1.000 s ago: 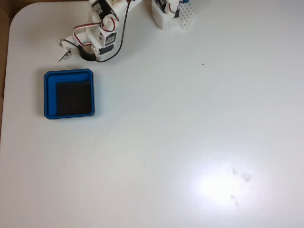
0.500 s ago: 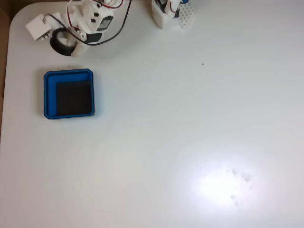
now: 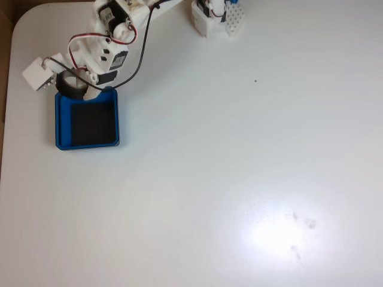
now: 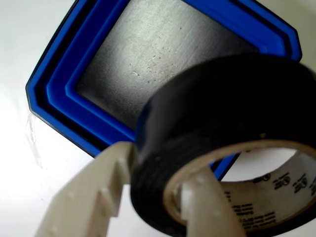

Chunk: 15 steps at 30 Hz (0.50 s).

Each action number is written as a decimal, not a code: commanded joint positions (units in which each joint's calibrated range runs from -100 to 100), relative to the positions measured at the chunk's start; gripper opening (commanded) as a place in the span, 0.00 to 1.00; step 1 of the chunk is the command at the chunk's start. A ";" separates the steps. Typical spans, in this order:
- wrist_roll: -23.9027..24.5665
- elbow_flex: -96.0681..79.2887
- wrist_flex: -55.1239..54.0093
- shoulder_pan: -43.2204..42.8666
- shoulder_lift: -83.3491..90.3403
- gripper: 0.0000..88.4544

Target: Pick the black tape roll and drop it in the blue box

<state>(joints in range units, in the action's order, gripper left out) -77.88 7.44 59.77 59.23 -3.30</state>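
Pick: done; gripper (image 4: 148, 197) fingers clamped the black tape roll (image 4: 222, 148) wall.
Drop: pending; roll hung over the blue box (image 3: 63, 119) rim.

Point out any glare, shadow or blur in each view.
Fixed view: a bright glare patch on the white table, otherwise even light. Wrist view: the black tape roll held in the tool looms close and soft; the blue box floor shows a dull sheen.

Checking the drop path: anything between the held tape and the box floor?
Nothing. In the wrist view the tape, pinched through its core by the gripper, hangs over the box edge; the black floor is bare.
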 commanded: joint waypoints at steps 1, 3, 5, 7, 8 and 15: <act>-0.31 4.60 0.05 -1.34 -1.13 0.02; -0.31 4.60 0.05 -1.63 -2.80 0.02; -0.31 4.87 -0.12 -1.63 -4.47 0.02; -0.31 4.87 -0.45 -1.73 -5.64 0.02; -0.31 4.95 -0.69 -1.83 -6.06 0.02; -0.22 5.04 -0.86 -3.88 -6.73 0.02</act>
<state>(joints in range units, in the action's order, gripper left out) -77.88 7.62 59.77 55.57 -10.50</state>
